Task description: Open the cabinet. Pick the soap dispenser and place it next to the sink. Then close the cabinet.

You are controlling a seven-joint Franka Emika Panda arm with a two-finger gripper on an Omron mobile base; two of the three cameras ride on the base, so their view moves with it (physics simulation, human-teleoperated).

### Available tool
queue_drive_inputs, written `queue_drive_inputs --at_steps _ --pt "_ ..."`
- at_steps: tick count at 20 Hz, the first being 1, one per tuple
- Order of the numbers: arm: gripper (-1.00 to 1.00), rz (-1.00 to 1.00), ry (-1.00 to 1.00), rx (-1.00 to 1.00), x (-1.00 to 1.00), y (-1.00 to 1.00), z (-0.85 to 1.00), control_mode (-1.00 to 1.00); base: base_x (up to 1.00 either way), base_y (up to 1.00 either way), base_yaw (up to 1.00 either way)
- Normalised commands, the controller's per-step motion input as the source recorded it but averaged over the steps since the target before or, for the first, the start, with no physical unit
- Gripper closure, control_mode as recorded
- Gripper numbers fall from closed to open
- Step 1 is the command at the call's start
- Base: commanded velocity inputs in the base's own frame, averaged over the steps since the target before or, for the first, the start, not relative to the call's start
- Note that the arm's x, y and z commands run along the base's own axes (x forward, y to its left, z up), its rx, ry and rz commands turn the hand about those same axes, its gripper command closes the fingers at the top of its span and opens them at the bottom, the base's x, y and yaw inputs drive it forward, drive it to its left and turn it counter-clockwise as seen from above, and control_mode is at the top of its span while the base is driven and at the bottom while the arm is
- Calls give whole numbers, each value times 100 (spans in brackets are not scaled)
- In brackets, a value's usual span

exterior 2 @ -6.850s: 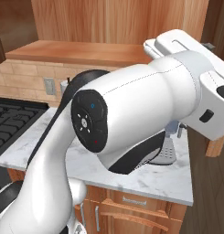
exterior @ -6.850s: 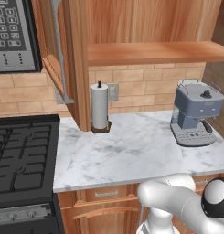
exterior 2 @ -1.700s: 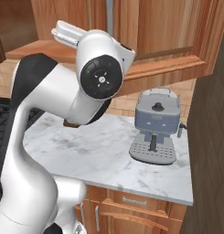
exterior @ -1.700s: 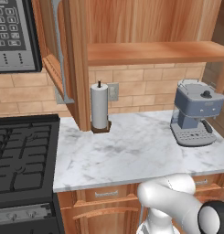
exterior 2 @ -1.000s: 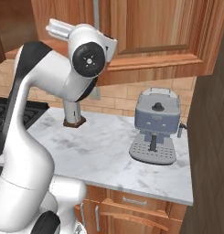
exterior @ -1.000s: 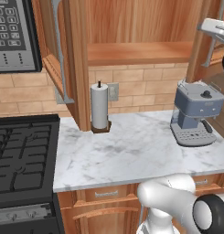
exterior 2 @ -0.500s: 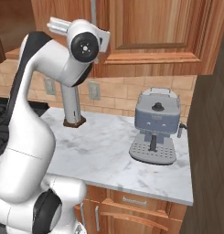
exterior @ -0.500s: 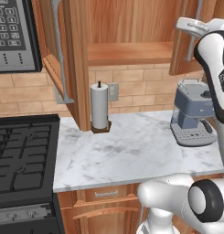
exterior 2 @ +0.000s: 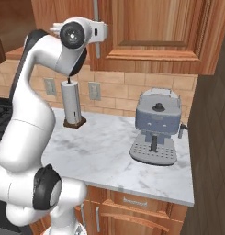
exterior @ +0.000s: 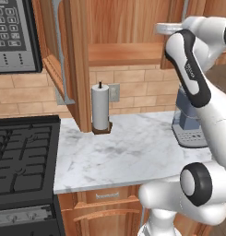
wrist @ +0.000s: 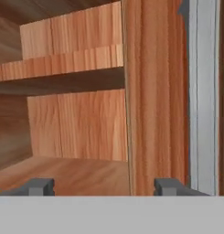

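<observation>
The big brown cabinet (exterior: pixel 128 27) hangs on the wall above the white stone worktop (exterior: pixel 133 147). Its left door (exterior: pixel 52 46) is swung wide open. Its right door (exterior 2: pixel 150 23) is almost shut. On the worktop stand a grey-blue coffee machine (exterior 2: pixel 156 126) and a white paper roll (exterior: pixel 100 108). The arm reaches up high, and the tool (wrist: pixel 104 187) is right in front of the cabinet with its two tips far apart and nothing between them. In the hand view it looks into the open half, close to the edge of the right door. That half has a wooden shelf (wrist: pixel 63 61) and a wooden floor (wrist: pixel 63 173), and both look bare. I cannot tell where the soap bottle is. It is not behind the right door. That door's long silver handle (wrist: pixel 202 91) runs straight up and down, just to the right of the tool in the hand view. So I think the next move is to keep pushing the right door until it is shut.
</observation>
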Motion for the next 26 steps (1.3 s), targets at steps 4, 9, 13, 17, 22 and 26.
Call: queue_drive_inputs --at_steps 4,9,13,17,22,26 --pt "-100 -19 1 -17 60 4 -14 -100 0 0 0" --pt "-100 -16 0 -10 54 1 -16 -100 0 0 0" --pt "-100 -12 0 -7 52 0 -21 -100 0 0 0" --pt "-100 -9 0 -7 42 0 -20 -100 0 0 0" --pt "-100 -6 0 -2 39 0 -13 -100 0 0 0" --pt "-100 0 0 0 18 8 -12 -100 0 0 0"
